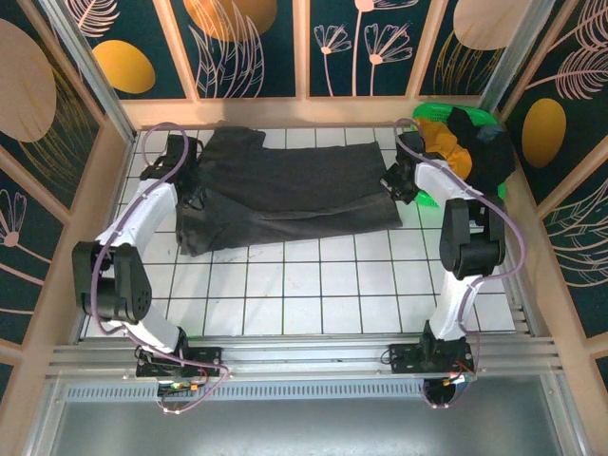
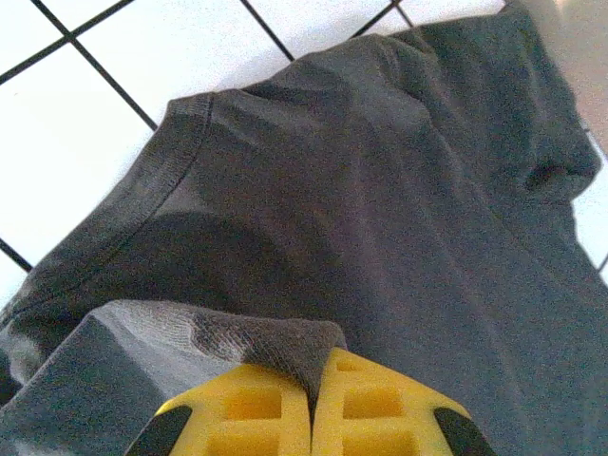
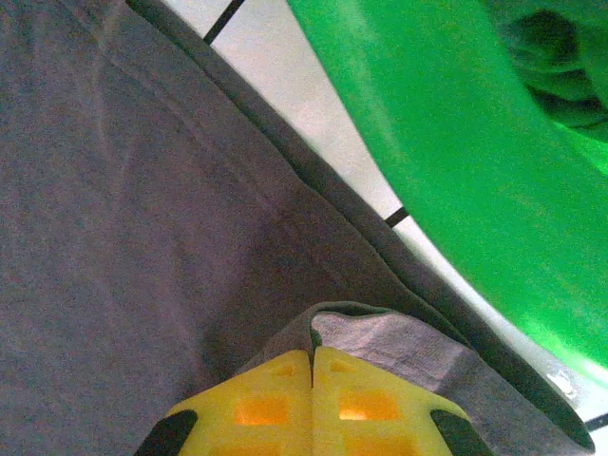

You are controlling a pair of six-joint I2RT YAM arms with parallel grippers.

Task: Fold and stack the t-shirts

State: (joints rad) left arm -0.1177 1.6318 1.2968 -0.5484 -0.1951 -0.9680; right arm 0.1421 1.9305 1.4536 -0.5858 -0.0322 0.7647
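Fold step on first tee point(image 1: 285, 190): it lies spread across the far part of the table point(image 1: 313, 285). Left gripper point(image 2: 312, 380) is clamped on a cloth edge at one end, right gripper point(image 3: 312, 366) on the other, beside the basket point(image 3: 456, 142). Next, likely: lift both ends evenly and carry the edge over, clearing the basket.

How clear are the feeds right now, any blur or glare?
Top external: even light, sharp, the dark t-shirt easy to read. Left wrist: t-shirt seams crisp, white tiles washed out. Right wrist: green basket blurred with a bright sheen, cloth slightly soft.
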